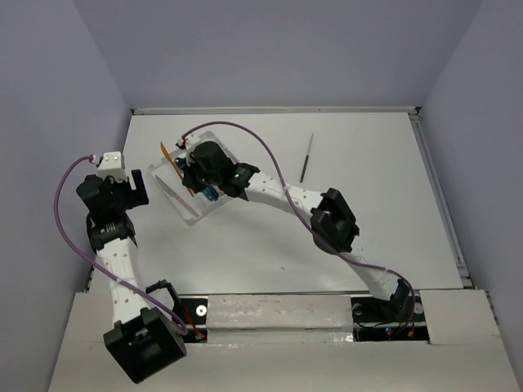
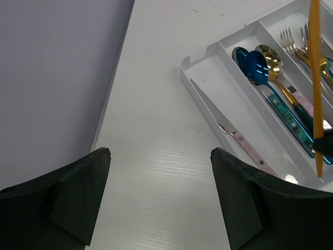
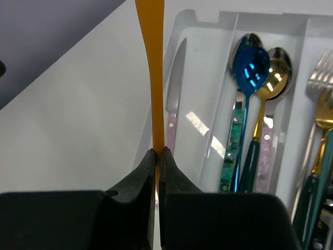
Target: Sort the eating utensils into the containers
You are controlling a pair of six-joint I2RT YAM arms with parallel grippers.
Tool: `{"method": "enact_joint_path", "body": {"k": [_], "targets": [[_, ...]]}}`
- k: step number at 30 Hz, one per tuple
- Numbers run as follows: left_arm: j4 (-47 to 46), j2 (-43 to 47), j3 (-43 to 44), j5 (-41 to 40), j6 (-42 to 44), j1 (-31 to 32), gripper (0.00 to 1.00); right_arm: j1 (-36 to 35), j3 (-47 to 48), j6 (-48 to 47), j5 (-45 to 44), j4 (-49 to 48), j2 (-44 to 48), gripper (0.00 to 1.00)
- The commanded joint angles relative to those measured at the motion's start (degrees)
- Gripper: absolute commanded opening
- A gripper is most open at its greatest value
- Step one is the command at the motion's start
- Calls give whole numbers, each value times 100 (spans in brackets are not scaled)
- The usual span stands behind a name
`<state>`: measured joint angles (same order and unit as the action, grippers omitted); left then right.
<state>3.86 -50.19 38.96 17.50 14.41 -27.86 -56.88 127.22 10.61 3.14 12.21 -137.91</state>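
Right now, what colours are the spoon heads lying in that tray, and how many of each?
Blue spoon: 1
Gold spoon: 1
Silver spoon: 2
Total: 4, all in the middle compartment of the tray.

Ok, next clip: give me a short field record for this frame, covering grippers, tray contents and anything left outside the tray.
right gripper: shut on orange utensil, at the knife side of the tray
left gripper: open, empty, over table beside tray
tray, first compartment: pink-handled knife
tray, middle compartment: spoons, blue, gold and silver
tray, third compartment: forks
outside tray: one dark slim utensil on table
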Motion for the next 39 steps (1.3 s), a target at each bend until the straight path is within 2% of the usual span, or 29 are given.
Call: {"method": "enact_joint_path", "body": {"k": [1,4,9,17,18,20,21,22,25,27,31,33,36,37,39], "targets": [[-245,36,-73,-1,-53,-53,89,-209,242,555,266,704,-140,0],[-254,36,-73,8,-53,-62,89,-209,347,740,135,888,-341,0],[-254,71,-82,43,-44,-62,89,-209,1435,697,170,1555,-921,0],[-263,133,-90,61,-26,-62,89,-209,1674,714,91,1724,-1116,0],[-254,141,-90,61,-26,-62,89,-209,1709,706,108,1750,-1142,5],[-245,159,-90,70,-18,-62,89,-209,1719,697,135,1767,-1142,23],[-245,168,-90,70,-26,-62,89,-209,1719,679,178,1768,-1133,39],[-245,168,-90,87,-18,-53,90,-209,1692,644,196,1759,-1116,45],[-245,168,-90,96,-26,-62,89,-209,1596,487,284,1750,-976,55],[-245,177,-99,105,-26,-62,90,-209,1447,320,302,1741,-853,57],[-236,185,-99,122,-26,-62,90,-262,859,-260,433,1732,7,59],[-228,194,-108,149,-18,-62,90,-262,394,-506,442,1689,964,60],[-236,229,-108,201,-18,-62,89,-262,-985,-999,5,1583,2449,68],[-228,238,-108,210,-18,-62,90,-105,-1771,-1243,-467,1592,2783,75],[-228,291,-125,289,17,-62,90,167,-2523,-1281,-787,1819,3575,81]]}}
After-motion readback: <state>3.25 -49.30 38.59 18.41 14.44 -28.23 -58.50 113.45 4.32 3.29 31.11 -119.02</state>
